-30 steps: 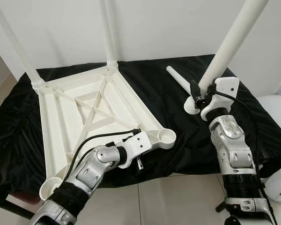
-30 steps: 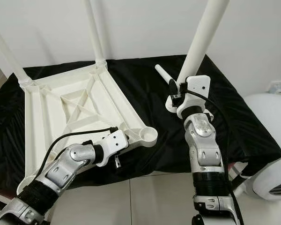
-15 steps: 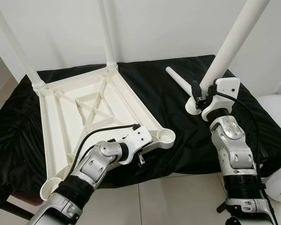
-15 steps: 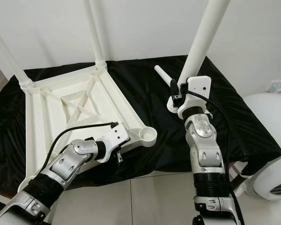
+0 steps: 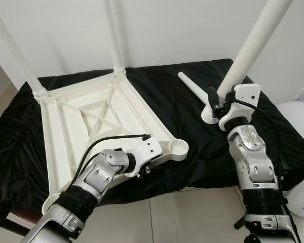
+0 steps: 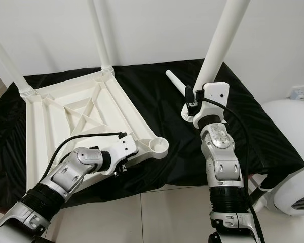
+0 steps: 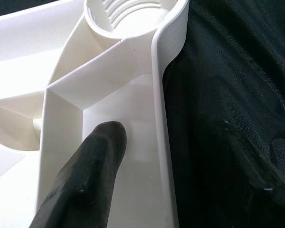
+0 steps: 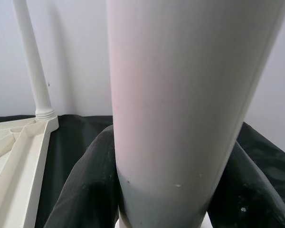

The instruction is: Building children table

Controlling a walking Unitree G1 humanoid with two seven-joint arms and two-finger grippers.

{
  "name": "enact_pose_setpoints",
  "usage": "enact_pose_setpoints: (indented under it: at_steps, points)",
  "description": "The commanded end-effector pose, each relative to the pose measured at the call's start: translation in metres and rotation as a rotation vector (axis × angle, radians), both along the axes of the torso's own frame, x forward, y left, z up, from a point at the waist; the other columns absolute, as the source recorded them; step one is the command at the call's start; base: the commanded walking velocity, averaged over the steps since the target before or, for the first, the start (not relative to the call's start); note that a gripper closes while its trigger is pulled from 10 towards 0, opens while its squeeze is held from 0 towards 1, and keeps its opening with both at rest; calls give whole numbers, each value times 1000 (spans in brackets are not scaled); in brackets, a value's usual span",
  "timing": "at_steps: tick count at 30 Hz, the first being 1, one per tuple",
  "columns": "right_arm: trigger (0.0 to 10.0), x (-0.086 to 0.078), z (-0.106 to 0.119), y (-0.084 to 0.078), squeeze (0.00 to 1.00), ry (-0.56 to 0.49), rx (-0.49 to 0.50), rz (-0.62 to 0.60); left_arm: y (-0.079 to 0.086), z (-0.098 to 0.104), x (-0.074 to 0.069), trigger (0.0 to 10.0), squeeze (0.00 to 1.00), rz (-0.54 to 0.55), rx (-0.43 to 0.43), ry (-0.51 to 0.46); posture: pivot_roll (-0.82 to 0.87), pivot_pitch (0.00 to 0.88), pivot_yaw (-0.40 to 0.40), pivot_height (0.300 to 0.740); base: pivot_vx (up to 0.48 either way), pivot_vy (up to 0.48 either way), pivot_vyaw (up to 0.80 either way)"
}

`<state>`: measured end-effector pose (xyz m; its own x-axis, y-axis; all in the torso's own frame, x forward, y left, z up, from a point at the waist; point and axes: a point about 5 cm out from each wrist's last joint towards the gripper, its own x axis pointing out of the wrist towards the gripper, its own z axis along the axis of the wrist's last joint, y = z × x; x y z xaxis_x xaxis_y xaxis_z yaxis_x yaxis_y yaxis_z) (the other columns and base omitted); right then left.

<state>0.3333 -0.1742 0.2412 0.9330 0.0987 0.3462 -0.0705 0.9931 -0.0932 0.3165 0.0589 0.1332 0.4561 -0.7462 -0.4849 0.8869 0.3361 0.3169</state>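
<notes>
Nearest the robot, the left gripper (image 7: pixel 166 156) sits at the near edge of the upturned white table frame (image 5: pixel 91 121), its fingers parted astride the frame's rim, one black finger (image 7: pixel 85 175) inside on the white plastic and the other outside over the black cloth (image 5: pixel 192 136); just beyond it lies the empty round leg socket (image 5: pixel 179 148) at the frame's near right corner; the frame rests on the cloth-covered tabletop; to the right, well apart from the frame, the right gripper (image 8: pixel 161 190) is closed around a thick white leg (image 5: pixel 253 43), holding it upright and tilted, its lower end near the cloth; beside that end a loose white leg (image 5: pixel 192 88) lies on the cloth; at the frame's far corners two legs already stand, the left far leg (image 5: pixel 15 50) and the right far leg (image 5: pixel 114 38), against the pale wall (image 5: pixel 182 25)
</notes>
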Motion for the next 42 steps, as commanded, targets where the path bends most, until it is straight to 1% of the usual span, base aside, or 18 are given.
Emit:
enact_pose_setpoints:
  at_steps: [1,5,7,11,15,18,19,20,21,22,23,26,27,30,37,39,40,42]
  points:
    - [10000,-1,4,1,0,-13,-8,-1,5,-5,3,10000,0,31,46,20,-108,67,103,740,0,0,0]
    - [10000,-2,5,1,0,-14,-8,-3,3,-2,5,10000,0,36,44,17,-107,71,105,740,0,0,0]
    - [10000,-2,5,0,0,-15,-8,-6,-2,5,8,10000,0,33,32,4,-111,73,108,740,0,0,0]
    - [10000,-2,6,-1,0,-16,-8,-11,-9,12,11,10000,0,44,4,-15,-114,77,110,740,0,0,0]
    - [10000,-3,6,-2,0,-17,-8,-15,-14,16,13,10000,0,39,-3,-20,-114,77,110,740,0,0,0]
    - [10000,-3,6,-2,0,-17,-8,-15,-14,16,13,10000,0,39,-3,-20,-114,77,110,740,0,0,0]
    - [10000,-3,6,-2,0,-17,-9,-16,-15,16,13,9529,0,39,-3,-19,-117,82,111,740,0,0,0]
    - [10000,-3,6,-2,0,-17,-9,-18,-16,14,13,8392,0,36,-1,-12,-121,78,110,740,0,0,0]
    - [10000,-3,6,-2,0,-17,-9,-18,-16,13,13,7569,0,33,1,-8,-121,78,110,740,0,0,0]
    - [10000,-3,6,-3,0,-17,-9,-19,-17,11,12,7569,0,30,4,-6,-121,78,110,740,0,0,0]
    - [10000,-3,6,-2,0,-17,-10,-17,-18,9,11,3843,0,27,5,2,-126,70,111,740,0,0,0]
    - [10000,-3,6,-2,0,-17,-11,-14,-18,6,9,3843,0,23,6,11,-126,70,111,740,0,0,0]
    - [10000,-3,6,-1,0,-17,-12,-12,-18,4,8,0,0,14,14,15,-127,68,110,740,0,0,0]
    - [10000,-3,7,-1,0,-18,-16,-6,-16,0,6,0,0,17,24,27,-125,60,107,740,0,0,0]
    - [10000,-2,7,0,0,-18,-18,1,-14,0,6,0,0,14,25,22,-122,59,103,740,0,0,0]
    - [10000,-2,8,2,0,-20,-18,12,-13,0,5,0,0,8,34,19,-120,60,103,740,0,0,0]
    - [10000,-3,10,5,0,-26,-21,44,-10,-2,4,0,0,-2,46,21,-122,64,102,740,0,0,0]
    - [10000,-3,10,5,0,-26,-21,44,-10,-2,4,0,0,-2,46,21,-122,64,102,740,0,0,0]
